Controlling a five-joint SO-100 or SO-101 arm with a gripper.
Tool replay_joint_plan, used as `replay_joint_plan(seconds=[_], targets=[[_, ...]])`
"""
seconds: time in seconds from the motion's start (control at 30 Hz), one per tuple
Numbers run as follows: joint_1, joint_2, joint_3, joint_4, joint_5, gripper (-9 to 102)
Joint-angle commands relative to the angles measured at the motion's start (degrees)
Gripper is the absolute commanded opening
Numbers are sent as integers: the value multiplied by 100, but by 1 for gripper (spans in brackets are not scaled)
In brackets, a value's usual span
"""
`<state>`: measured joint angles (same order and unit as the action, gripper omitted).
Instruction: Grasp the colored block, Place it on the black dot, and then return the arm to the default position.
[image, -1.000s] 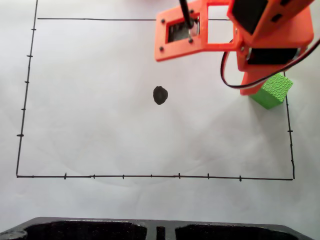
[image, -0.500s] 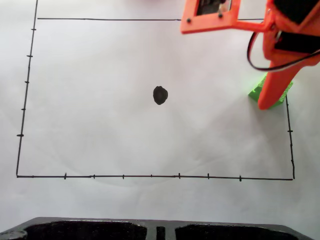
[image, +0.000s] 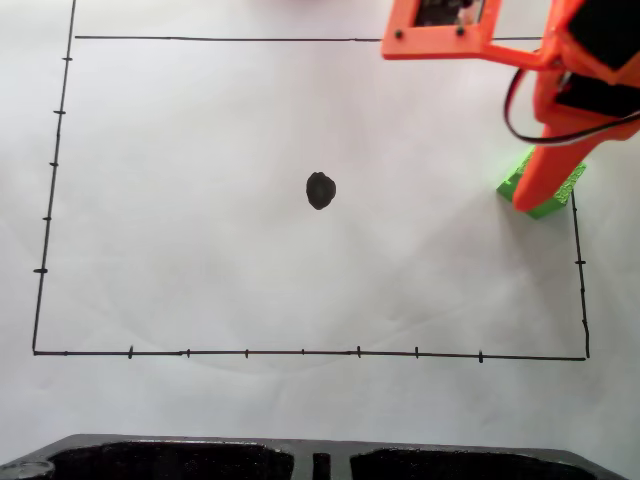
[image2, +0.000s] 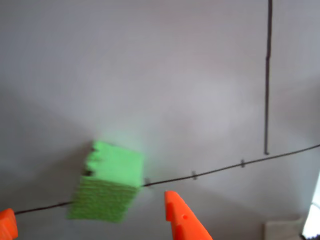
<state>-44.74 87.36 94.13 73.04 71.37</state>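
Fixed view: orange arm over the green block at the right border

Fixed view puts the orange arm (image: 560, 90) at the upper right, its tapered finger (image: 545, 175) pointing down in front of the green block (image: 515, 185), which shows as green slivers on either side of it. The block sits on the white paper (image: 200, 250) at the right border line (image: 580, 270), well apart from the black dot (image: 320, 190) in the middle of the drawn rectangle. A black cable (image: 515, 120) loops beside the finger.

Wrist view shows the claw (image2: 87, 220) spread apart: one orange tip at the bottom left corner, the other (image2: 182, 222) to the right of the block (image2: 110, 182). The block lies on the paper between the two tips, on a ticked line, and neither tip touches it.
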Motion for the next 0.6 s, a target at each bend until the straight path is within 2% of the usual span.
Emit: replay_joint_plan(seconds=[0.0, 0.57], targets=[[35, -18, -334, -88, 105, 39], [-35, -826, -729, -185, 220, 39]])
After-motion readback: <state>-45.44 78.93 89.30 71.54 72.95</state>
